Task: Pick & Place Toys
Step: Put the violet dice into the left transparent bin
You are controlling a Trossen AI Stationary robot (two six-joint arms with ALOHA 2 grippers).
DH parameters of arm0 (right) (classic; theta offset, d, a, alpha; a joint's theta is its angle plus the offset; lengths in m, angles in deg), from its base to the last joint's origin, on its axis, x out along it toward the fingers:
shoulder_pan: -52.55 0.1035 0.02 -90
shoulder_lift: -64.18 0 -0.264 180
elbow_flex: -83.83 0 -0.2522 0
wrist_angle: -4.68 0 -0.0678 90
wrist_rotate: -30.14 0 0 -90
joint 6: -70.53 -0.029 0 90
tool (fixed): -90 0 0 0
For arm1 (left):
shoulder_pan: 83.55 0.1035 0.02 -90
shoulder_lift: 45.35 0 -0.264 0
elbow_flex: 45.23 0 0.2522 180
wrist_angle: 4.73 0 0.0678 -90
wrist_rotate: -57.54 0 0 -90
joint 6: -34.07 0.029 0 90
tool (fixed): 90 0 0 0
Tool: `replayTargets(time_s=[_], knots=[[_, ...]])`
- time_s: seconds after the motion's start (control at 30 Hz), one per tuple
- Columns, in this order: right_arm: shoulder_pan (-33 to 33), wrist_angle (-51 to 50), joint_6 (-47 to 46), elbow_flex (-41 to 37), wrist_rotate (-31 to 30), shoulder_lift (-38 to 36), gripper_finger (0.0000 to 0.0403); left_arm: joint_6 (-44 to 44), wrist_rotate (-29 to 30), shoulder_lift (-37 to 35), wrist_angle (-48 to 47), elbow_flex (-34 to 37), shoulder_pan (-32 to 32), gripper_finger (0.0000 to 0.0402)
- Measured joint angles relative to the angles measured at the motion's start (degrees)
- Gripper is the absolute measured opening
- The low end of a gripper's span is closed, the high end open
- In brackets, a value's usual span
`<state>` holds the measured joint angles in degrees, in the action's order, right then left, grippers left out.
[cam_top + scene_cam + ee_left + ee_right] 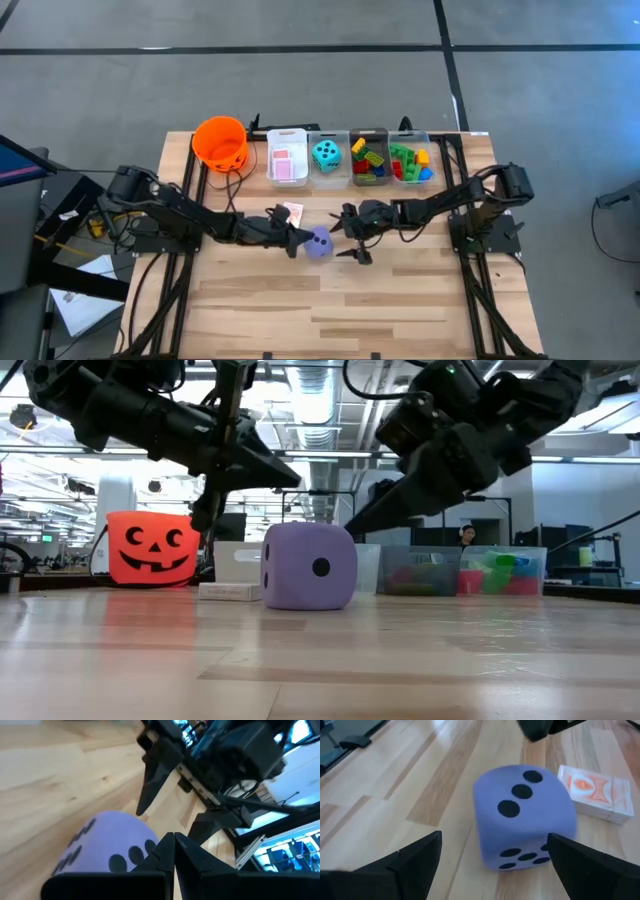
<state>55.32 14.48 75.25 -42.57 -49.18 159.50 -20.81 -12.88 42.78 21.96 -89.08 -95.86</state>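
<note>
Fingers of the left gripper (pixel 296 240) are pressed together with nothing between them, their tips hanging just beside the purple die (pixel 319 244) and well above the table (pixel 400 300). From the left wrist view the two dark fingers (pixel 172 855) meet in a point over the die's upper edge, and no part of the die sits between them. The die rests flat on the wood between the two grippers, its three-dot face turned up in the right wrist view.

On the far side of the die from the left gripper, the right gripper (pixel 352 243) hovers with its jaws spread wide, holding nothing; in its wrist view the die (pixel 522 815) sits ahead of the two fingers, apart from both. A pack of playing cards (pixel 292 212) lies flat on the table just beyond the die from the right gripper, close behind the left gripper's fingers.

Farther off, past both grippers, stands a row of bins (pixel 348 170) at the table's back edge: one holds pink-backed cards (pixel 285 164), the next a teal die (pixel 326 154), and two hold coloured bricks (pixel 410 162). An orange bucket (pixel 220 142) stands beside the row, on the left arm's side.
</note>
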Motion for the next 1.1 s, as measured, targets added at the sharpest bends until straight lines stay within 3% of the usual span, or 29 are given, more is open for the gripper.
replayTargets(time_s=[0.27,0.5,0.83,1.0,1.1], knots=[[-0.07,-0.38,1.18,1.27,0.04,0.72,0.0352,0.80,-2.03,6.39,0.00,-4.93,-1.67,0.0000],[-1.07,-0.34,3.30,1.24,-0.69,0.73,0.0352,1.05,-2.14,6.96,-1.80,-5.50,-1.87,0.0000],[-5.10,-0.60,4.61,1.24,-1.25,0.80,0.0352,0.64,-10.92,6.96,-3.63,-5.48,-1.93,0.0000],[-6.96,-0.03,4.45,1.36,6.69,2.86,0.0352,-0.73,-19.76,6.94,-7.91,-5.48,-2.19,0.0000],[-7.08,-1.15,4.48,1.11,7.56,3.50,0.0352,-1.33,-22.65,6.91,-11.34,-5.46,-2.86,0.0000]])
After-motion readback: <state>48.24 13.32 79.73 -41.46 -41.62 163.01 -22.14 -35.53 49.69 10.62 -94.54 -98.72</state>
